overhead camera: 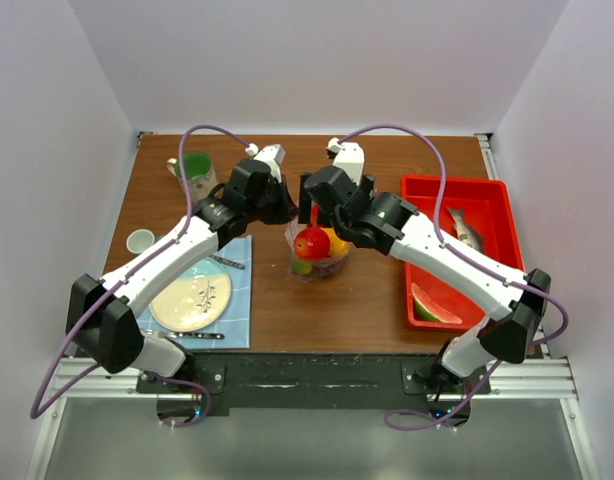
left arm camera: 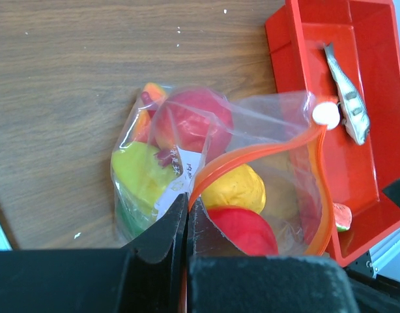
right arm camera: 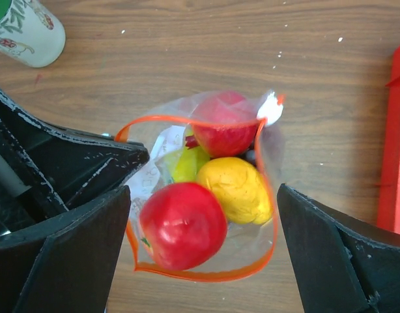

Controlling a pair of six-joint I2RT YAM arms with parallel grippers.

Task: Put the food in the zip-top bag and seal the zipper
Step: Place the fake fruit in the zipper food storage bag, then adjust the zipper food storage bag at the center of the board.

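Wooden bench (overhead camera: 287,320), carrying all items listed. Left arm (overhead camera: 177,250), reaching in over the mat: left jaws clenched on the bag's rim, pinching the zipper at the left side of the mouth. Right arm (overhead camera: 447,255), reaching in from the tray side: right jaws released, spread wide above the bag, one to each side of the mouth. Red tray (overhead camera: 457,182), at the right edge of the bench, holding a silver fish (left arm camera: 346,94) towards its far end and a watermelon wedge (overhead camera: 434,305) at its near end. Blue mat (overhead camera: 242,300), left of centre, under a cream plate (overhead camera: 167,310). Bag (right arm camera: 154,150), clear crinkly plastic, standing mouth-up at mid-bench between mat and tray, apart from both; mouth gaping. Zipper (right arm camera: 174,118), orange-red strip round the mouth, unsealed, with a white slider (right arm camera: 270,111) at one corner. Contents of bag: red apple (right arm camera: 184,225) uppermost, touching a yellow lemon (right arm camera: 236,189); a second red fruit (right arm camera: 223,127) beside the slider; a green fruit (right arm camera: 184,163) beneath these; further pieces lower down, too crowded to identify. Mug (overhead camera: 192,172), white with green inside, far left of the bench. Small white cup (overhead camera: 140,240), left edge of the bench, near the mat
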